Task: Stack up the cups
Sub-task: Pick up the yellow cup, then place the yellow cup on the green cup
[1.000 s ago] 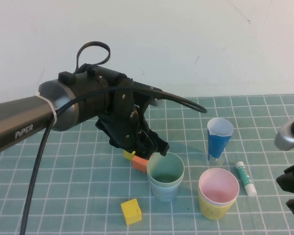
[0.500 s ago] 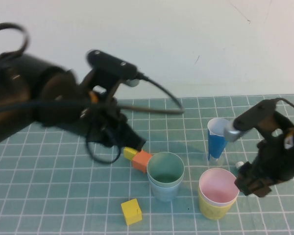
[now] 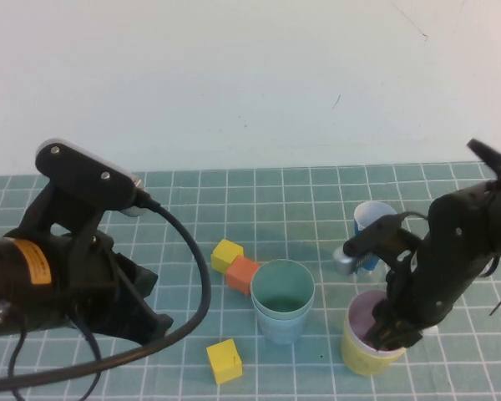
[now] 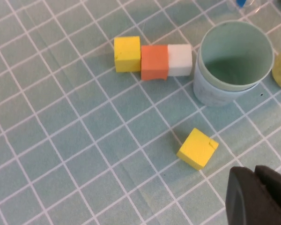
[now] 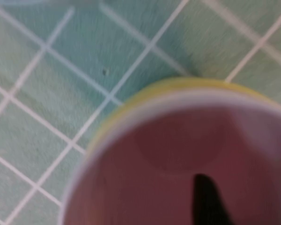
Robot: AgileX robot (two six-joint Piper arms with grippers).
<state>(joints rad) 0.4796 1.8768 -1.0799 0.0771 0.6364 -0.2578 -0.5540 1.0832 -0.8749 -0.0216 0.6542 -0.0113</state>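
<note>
My right tool [image 3: 382, 336] dips into the pink cup [image 3: 361, 316] (its tips hidden there); the dark blue cup [image 3: 369, 219] behind is half covered, and my right wrist view is blurred.

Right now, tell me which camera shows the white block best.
The left wrist view: the white block lies fully visible, touching the orange block beside the green cup. In the high view the green cup hides it. The right wrist view shows only the pink cup in the yellow cup.
</note>
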